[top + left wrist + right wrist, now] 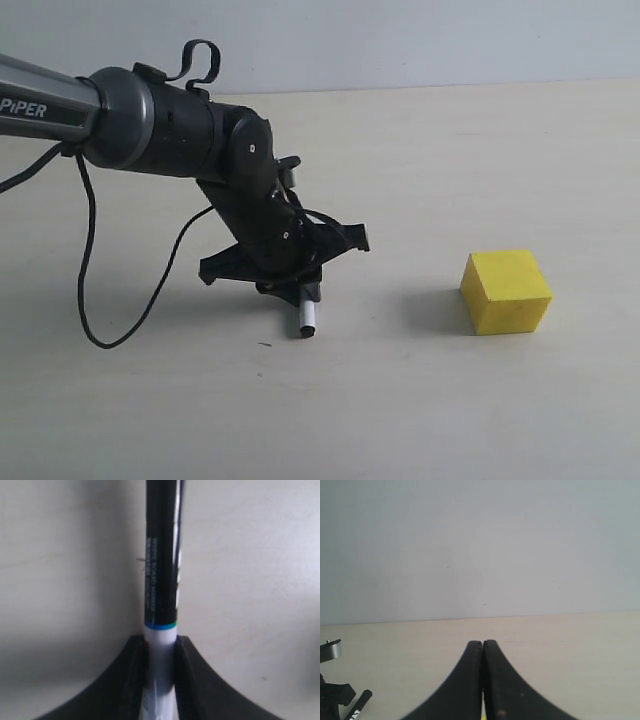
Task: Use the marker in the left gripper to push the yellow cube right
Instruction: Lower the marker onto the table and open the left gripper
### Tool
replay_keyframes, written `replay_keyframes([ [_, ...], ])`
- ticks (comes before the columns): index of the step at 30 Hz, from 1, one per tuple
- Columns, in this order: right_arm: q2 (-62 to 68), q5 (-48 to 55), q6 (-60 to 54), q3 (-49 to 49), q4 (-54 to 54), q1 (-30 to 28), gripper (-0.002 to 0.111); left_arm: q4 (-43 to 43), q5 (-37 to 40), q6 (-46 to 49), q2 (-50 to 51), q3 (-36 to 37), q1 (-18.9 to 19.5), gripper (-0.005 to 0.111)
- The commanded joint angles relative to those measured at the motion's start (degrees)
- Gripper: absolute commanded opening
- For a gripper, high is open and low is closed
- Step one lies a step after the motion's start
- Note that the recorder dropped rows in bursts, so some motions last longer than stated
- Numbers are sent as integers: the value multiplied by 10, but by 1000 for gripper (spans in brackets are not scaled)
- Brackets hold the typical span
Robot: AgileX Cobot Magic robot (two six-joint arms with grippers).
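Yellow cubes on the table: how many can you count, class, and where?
1. The yellow cube rests on the table, right of the left claw and the marker it grips, apart from both. The arm might hide another, though none shows.

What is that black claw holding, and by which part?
The left gripper holds the marker. Its fingers are clamped on the white barrel, right beside where the black half begins.
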Motion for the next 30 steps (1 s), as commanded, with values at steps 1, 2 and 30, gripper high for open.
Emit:
replay_keyframes([
  [1, -3, -4, -1, 3, 0, -1, 0, 3, 20, 2, 12, -13, 1, 0],
  [2, -3, -4, -1, 3, 0, -1, 0, 3, 23, 5, 12, -17, 1, 0],
  [30, -3, -4, -1, 3, 0, -1, 0, -12, 67, 32, 4, -30, 1, 52],
])
